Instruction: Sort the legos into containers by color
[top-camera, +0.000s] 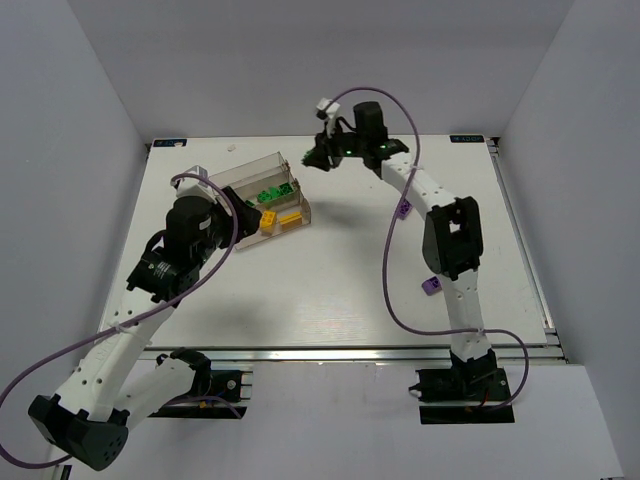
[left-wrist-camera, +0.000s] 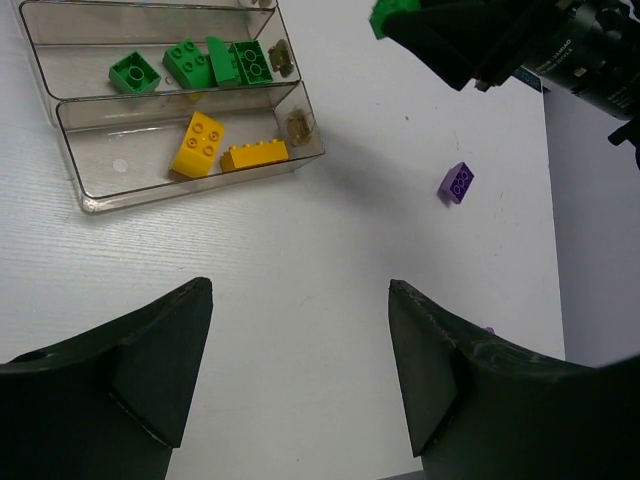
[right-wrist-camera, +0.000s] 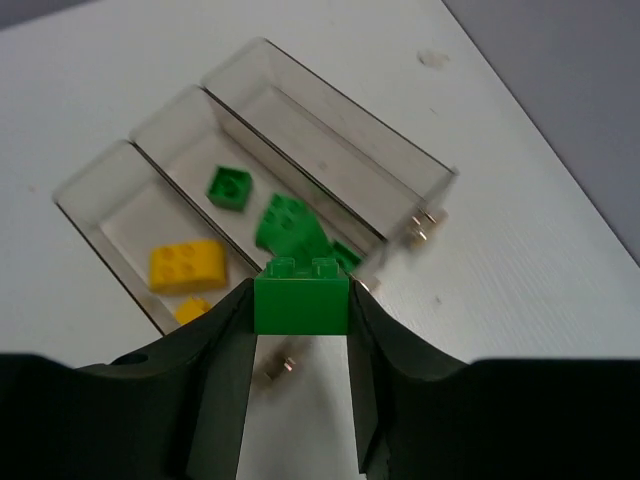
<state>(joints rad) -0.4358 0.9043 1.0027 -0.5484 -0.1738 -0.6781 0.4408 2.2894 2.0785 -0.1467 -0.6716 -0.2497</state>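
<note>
From above, the right claw (top-camera: 322, 155) hangs just beside the far right end of the clear stepped tray (top-camera: 250, 172), not yet over it. A purple brick (top-camera: 404, 209) and a second purple brick (top-camera: 431, 286) lie on the table (top-camera: 350, 290) near the right arm, well apart from the tray.

In the left wrist view, the left claw (left-wrist-camera: 300, 350) is spread wide with nothing between its fingers, over bare table near the tray's low end. The green bricks (left-wrist-camera: 200, 62) sit in the middle of the 3 compartments and the yellow bricks (left-wrist-camera: 200, 143) in the lowest.

In the right wrist view, the right claw is clamped on a green brick (right-wrist-camera: 301, 296), studs up, squarely between its fingers. The middle compartment (right-wrist-camera: 195, 145) lies ahead and below.

The step in hand looks like the drop. It would go best by carrying the brick forward until it is centred over the middle compartment, lowering it close to the green pile, then opening. Letting go here risks the table or the yellow lane.
</note>
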